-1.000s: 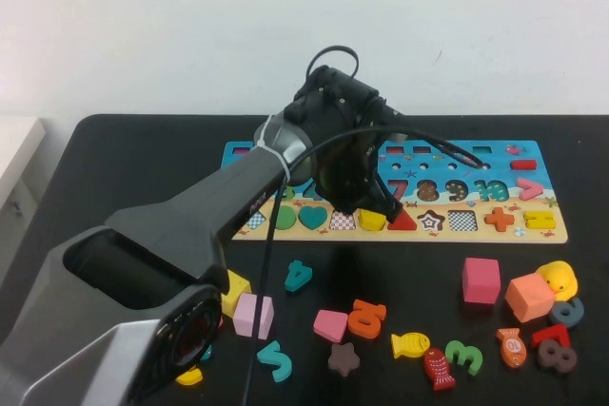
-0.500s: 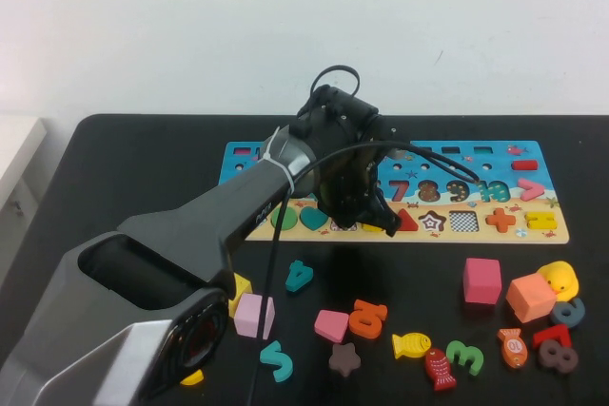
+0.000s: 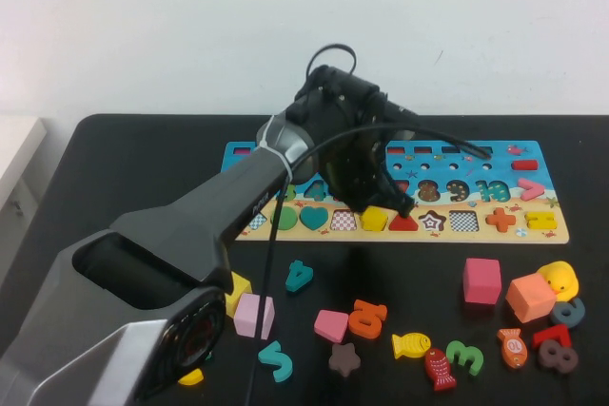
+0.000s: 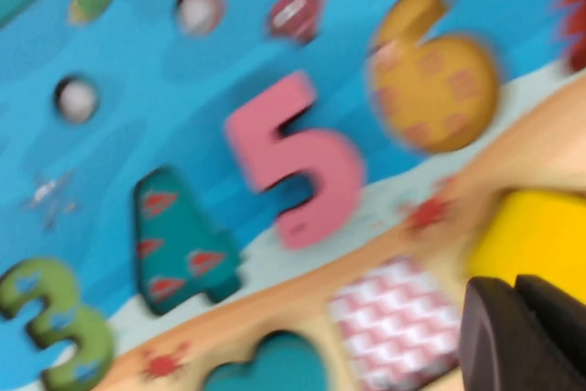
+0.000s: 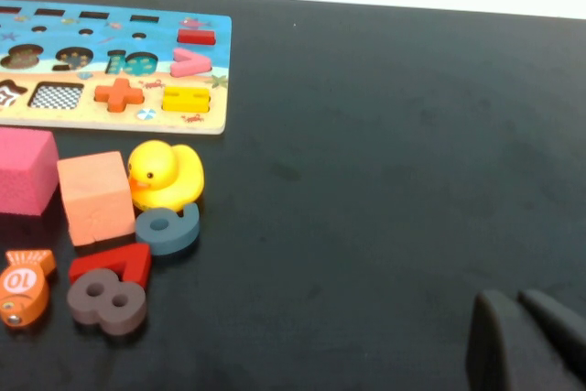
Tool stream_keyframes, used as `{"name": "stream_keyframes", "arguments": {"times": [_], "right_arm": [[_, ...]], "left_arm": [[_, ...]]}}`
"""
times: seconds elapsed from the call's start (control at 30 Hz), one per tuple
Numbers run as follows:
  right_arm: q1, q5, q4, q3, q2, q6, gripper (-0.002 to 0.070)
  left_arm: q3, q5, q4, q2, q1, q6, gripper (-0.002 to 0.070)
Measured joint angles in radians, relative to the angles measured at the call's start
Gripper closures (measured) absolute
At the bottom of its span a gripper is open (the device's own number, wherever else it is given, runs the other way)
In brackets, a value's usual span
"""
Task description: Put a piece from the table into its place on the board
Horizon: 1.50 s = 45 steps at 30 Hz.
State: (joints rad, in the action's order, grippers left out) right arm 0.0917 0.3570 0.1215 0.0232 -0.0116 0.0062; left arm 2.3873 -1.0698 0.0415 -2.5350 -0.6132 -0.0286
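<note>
- Black table under a white wall, high view: left gripper over the board, just above the yellow pentagon lying at its cut-out beside the red triangle. Finger spread unclear. Best to lift straight up, no sideways drag. Right gripper out of this view.
- Left wrist view: blurred; dark fingertips pressed close together beside the yellow piece, full seating hard to judge.
- Right wrist view: right gripper parked over bare table, tips together, holding nothing.

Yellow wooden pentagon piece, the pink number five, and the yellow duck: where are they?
Yellow wooden pentagon piece (image 3: 375, 219), high view, its top face, on the board.
Pink number five (image 4: 295, 164), left wrist view, its middle.
Yellow duck (image 5: 166, 174), right wrist view, its body.
</note>
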Motion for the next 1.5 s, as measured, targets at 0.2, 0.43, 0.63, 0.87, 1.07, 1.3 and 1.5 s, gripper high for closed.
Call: {"name": "stream_keyframes", "arguments": {"times": [0.2,0.43,0.63,0.87,1.07,1.3,1.5], "right_arm": [[0.000,0.000,0.000,0.000,0.000,0.000,0.0657],[0.000,0.000,0.000,0.000,0.000,0.000,0.0658],[0.000,0.000,0.000,0.000,0.000,0.000,0.0657],[0.000,0.000,0.000,0.000,0.000,0.000,0.0657],[0.000,0.000,0.000,0.000,0.000,0.000,0.0657],[0.000,0.000,0.000,0.000,0.000,0.000,0.0658],[0.000,0.000,0.000,0.000,0.000,0.000,0.0657]], "left_arm": [[0.008,-0.002,-0.092,0.009,0.000,0.029,0.0675],[0.008,-0.019,-0.098,0.005,0.000,0.041,0.0675],[0.008,-0.070,-0.105,-0.017,0.000,0.045,0.0675],[0.008,-0.073,-0.115,-0.033,-0.001,0.047,0.0675],[0.012,-0.065,-0.141,-0.033,-0.001,0.047,0.0675],[0.041,-0.070,-0.115,-0.014,-0.001,0.047,0.0675],[0.189,-0.152,0.034,0.068,-0.001,0.083,0.0675]]}}
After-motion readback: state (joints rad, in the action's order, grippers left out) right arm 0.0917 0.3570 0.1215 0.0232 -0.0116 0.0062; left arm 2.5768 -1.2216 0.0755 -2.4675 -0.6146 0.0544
